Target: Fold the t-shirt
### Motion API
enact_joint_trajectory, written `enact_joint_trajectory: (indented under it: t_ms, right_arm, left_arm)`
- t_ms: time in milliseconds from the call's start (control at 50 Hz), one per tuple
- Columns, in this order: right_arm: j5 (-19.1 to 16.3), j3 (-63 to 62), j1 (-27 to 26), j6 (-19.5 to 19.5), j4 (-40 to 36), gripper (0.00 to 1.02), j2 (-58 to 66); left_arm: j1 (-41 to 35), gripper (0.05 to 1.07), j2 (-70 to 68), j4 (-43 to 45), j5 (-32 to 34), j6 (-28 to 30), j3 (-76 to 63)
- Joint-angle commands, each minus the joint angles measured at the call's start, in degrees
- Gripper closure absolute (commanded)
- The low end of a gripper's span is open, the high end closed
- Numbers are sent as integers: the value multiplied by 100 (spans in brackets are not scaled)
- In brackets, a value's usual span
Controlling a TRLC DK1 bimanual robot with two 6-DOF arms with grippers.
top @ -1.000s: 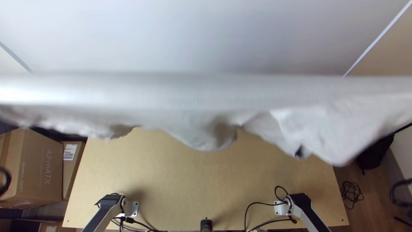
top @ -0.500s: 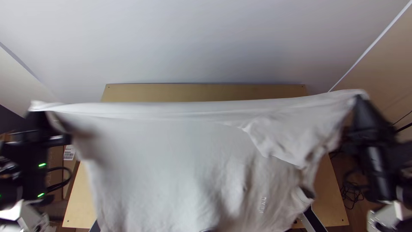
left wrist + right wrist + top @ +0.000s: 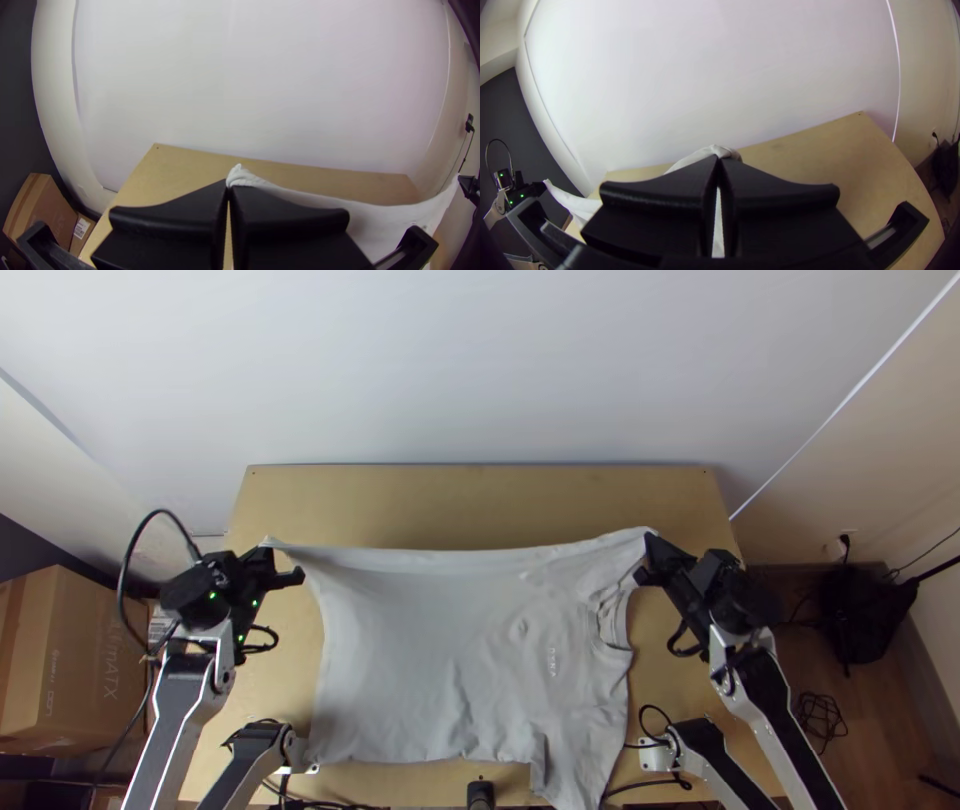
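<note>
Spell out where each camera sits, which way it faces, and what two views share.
Top view: high over the table's near edge, looking steeply down; left arm and right arm show, the t-shirt stretched between them.
Left wrist view: on that arm's wrist, looking past the left hand over the table toward the wall.
Right wrist view: on that arm's wrist, looking past the right hand toward the same wall.
Both wrist views share table, wall and shirt.

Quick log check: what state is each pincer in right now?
Left pincer: closed, holding the white t-shirt at one end of its far edge.
Right pincer: closed, holding that edge's other end.
</note>
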Motion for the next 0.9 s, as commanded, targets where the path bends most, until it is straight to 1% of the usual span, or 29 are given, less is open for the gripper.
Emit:
enact_joint_trajectory:
  t_ms: [0, 40, 160, 320, 400, 640, 880]
  right_arm:
    - [113, 97, -208, 124, 542, 100, 783]
    - [104, 228, -269, 115, 665, 100, 1161]
    - [34, 835, -357, 27, 692, 100, 2347]
    - [-80, 1635, -463, -52, 727, 100, 3683]
    - [-133, 2057, -480, -61, 727, 100, 4298]
    - [-186, 3225, -524, -166, 621, 100, 5819]
    - [-195, 4447, -559, -219, 112, 100, 6944]
  left_arm:
    - [143, 105, 613, 603, 62, -95, -55]
    - [143, 105, 930, 734, 98, -95, -2]
    - [160, 105, 2063, 1077, 159, -122, 323]
    - [169, 105, 3461, 1174, 221, -166, 1044]
    - [169, 105, 4041, 1165, 326, -166, 1457]
    - [222, 105, 5500, 1033, 326, -157, 2775]
    - [319, 105, 6801, 550, 326, -139, 4260]
